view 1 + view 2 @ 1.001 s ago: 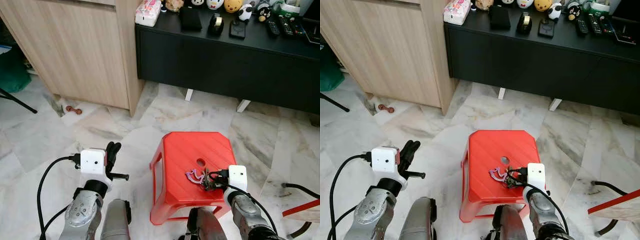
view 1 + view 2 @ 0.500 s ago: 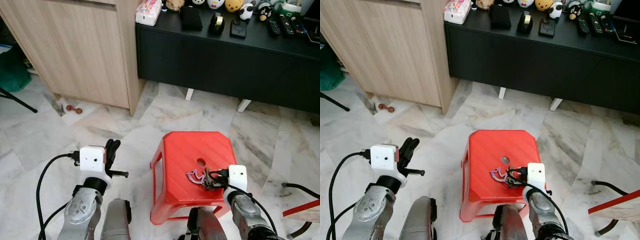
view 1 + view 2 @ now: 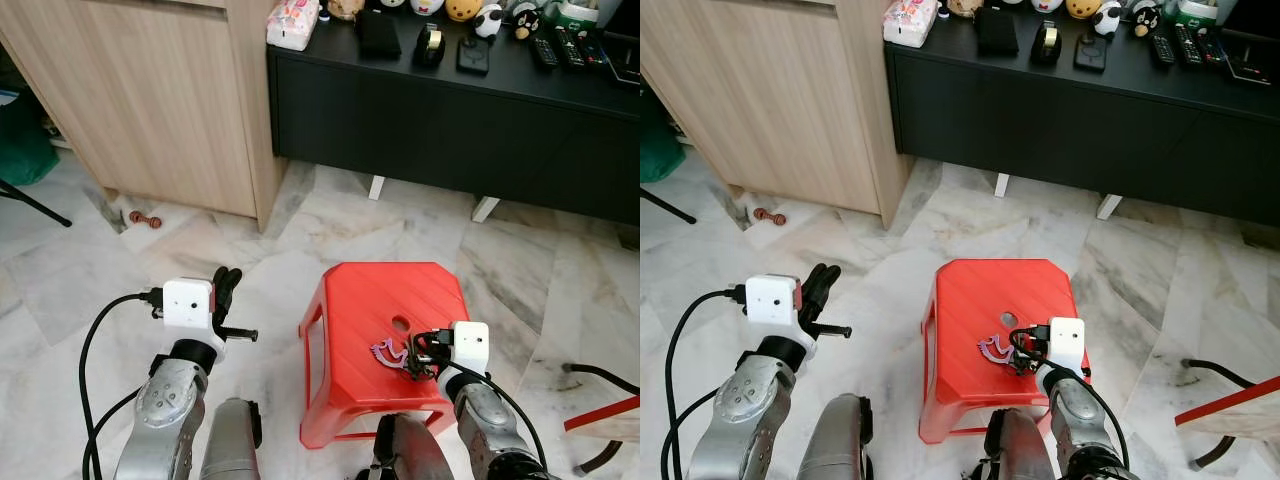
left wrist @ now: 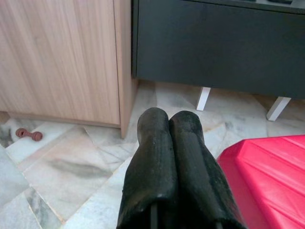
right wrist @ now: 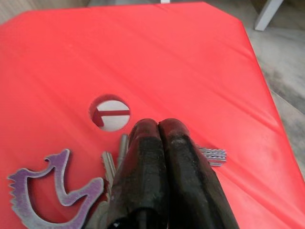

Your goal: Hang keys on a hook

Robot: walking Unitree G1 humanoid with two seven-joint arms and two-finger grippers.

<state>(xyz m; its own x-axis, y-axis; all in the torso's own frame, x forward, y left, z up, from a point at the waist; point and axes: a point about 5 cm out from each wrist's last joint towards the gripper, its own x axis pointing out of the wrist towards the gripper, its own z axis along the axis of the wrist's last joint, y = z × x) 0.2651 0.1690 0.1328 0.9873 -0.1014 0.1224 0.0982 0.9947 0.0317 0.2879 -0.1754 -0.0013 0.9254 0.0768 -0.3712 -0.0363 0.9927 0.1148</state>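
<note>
A bunch of keys (image 5: pixel 108 164) with a purple dragon-shaped charm (image 5: pixel 57 191) lies on the top of a red plastic stool (image 3: pixel 385 290), just in front of its centre hole. My right gripper (image 3: pixel 418 355) rests low on the stool over the bunch. Its fingers are pressed together, and key blades stick out on both sides of them. The charm (image 3: pixel 385 352) lies flat to the left of the fingers. My left gripper (image 3: pixel 228 285) hangs shut above the floor to the left of the stool, holding nothing. I see no hook.
A long black cabinet (image 3: pixel 450 110) with small items on top stands behind the stool, and a wooden cupboard (image 3: pixel 150 100) is at the back left. A small brown toy (image 3: pixel 145 218) lies on the marble floor. A black cable (image 3: pixel 590 375) and a red-edged board (image 3: pixel 605 415) are at right.
The right wrist has crept slightly forward over the stool, with the keys still on it. The left arm has shifted a little. The view has tilted slightly.
</note>
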